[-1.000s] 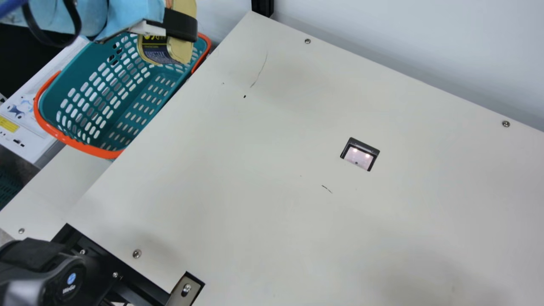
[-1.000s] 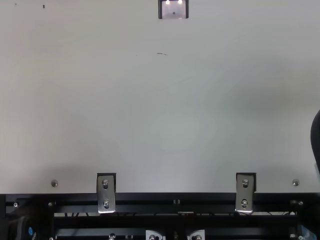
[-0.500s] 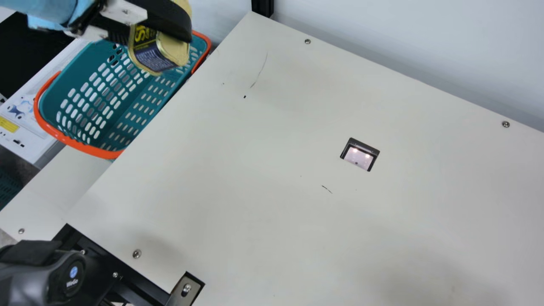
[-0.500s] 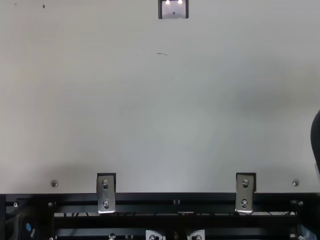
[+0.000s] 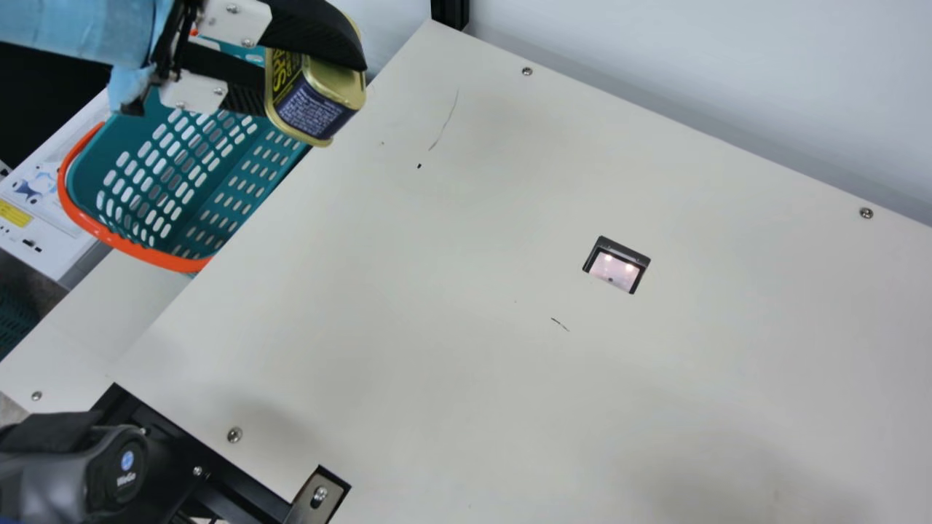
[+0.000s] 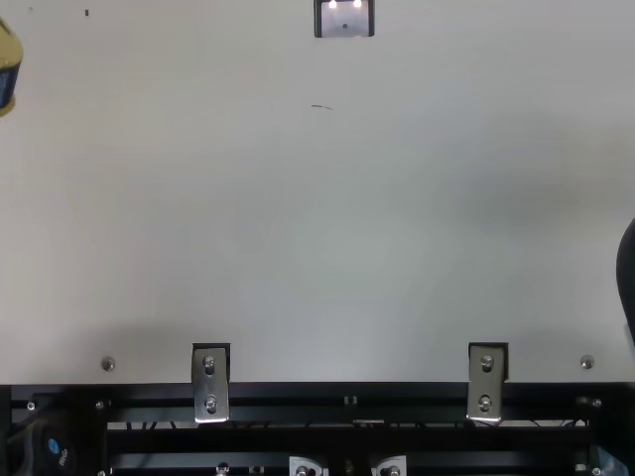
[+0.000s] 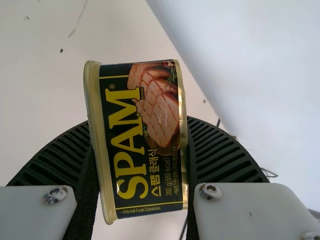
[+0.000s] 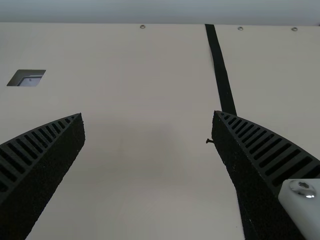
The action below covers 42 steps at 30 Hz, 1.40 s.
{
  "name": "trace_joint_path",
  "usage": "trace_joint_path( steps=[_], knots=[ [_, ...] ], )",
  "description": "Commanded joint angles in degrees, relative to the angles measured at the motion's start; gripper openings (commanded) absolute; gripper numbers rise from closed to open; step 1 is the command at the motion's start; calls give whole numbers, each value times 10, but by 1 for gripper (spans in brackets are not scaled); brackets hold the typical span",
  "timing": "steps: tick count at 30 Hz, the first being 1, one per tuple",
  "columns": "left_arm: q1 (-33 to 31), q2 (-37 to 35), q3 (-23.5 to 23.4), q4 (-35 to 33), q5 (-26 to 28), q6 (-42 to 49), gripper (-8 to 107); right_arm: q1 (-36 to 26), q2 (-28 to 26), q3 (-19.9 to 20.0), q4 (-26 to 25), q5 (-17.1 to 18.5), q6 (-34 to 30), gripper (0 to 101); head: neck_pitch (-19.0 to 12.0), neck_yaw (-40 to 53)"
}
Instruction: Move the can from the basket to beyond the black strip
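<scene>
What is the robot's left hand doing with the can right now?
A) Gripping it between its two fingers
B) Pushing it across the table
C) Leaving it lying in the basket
A: the can sits squeezed between the left gripper's two black ribbed fingers, held up clear of the basket.

pale wall (image 5: 692, 87) was seen behind table (image 5: 473, 386) | cream top was marked by scratches (image 5: 560, 324), pierced by cutout (image 5: 615, 268) | bright spots (image 5: 609, 257) were seen inside it | black post (image 5: 450, 11) was seen beyond corner
</scene>
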Motion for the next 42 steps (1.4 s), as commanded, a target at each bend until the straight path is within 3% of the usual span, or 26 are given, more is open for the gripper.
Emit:
trace_joint_path(
  steps=[1,12,26,34,42],
  knots=[
    [5,-1,13,-8,1,-2,10,0,0,0,0,0,0,101,-16,6],
    [37,-12,76,-17,1,-5,10,0,0,0,0,0,0,101,-16,6],
    [28,-16,71,-10,-11,2,10,0,0,0,0,0,0,101,-16,6],
    [-62,-42,41,48,-57,52,10,0,0,0,0,0,0,101,-16,6],
    [-194,-45,-2,130,-61,104,10,0,0,0,0,0,0,101,-16,6]
  ],
)
